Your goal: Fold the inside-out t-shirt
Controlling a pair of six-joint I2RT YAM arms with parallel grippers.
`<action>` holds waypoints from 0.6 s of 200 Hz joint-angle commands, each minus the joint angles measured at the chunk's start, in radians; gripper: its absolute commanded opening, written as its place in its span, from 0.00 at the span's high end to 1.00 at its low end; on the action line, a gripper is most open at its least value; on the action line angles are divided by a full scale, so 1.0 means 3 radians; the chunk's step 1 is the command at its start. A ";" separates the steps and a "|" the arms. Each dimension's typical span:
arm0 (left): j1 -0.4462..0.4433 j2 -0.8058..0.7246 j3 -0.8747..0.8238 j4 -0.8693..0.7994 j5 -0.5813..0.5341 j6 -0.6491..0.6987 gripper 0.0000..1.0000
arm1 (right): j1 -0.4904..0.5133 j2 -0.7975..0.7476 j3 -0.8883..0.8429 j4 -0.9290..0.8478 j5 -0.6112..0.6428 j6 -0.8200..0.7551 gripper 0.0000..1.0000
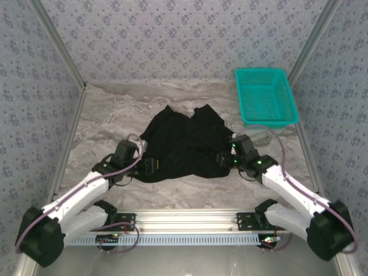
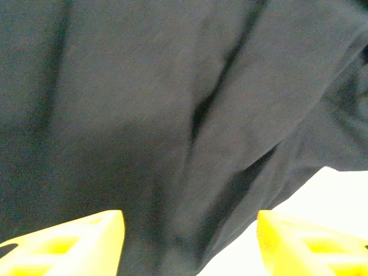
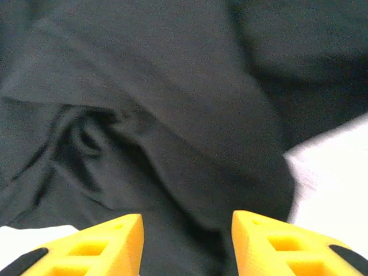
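Top view first: the black t-shirt (image 1: 184,146) sits in a rumpled heap about mid-table on the marbled tabletop (image 1: 115,115), bunched up more than spread out, with a couple of lumps along its far edge. The left gripper (image 1: 150,167) is at the shirt's near-left edge and the right gripper (image 1: 223,158) is tucked against its right side, so both arms are right up on the cloth. The teal mesh basket (image 1: 267,72) is off in the far right corner, well apart from the shirt.

Left wrist cam: lots of dark fabric (image 2: 144,103) with a few soft creases running through it. The left gripper (image 2: 190,230) has its yellow fingers (image 2: 92,236) spread wide, with cloth lying across the gap but nothing pinched as far as I can see. A bit of pale table (image 2: 339,195) peeks out at lower right.

Right wrist cam: the shirt (image 3: 172,103) is folded over itself, with a deep wrinkle pocket on the left. The right gripper (image 3: 187,221) has its fingers (image 3: 98,241) apart too, a narrower gap, with a fold of cloth running down between them but not squeezed. There's white table (image 3: 339,172) on the right.
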 commanded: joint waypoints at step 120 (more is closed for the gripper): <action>-0.0899 0.2942 0.2386 0.0394 -0.0484 0.1368 0.67 | -0.0338 0.0513 0.0107 0.0437 -0.0688 -0.0224 0.51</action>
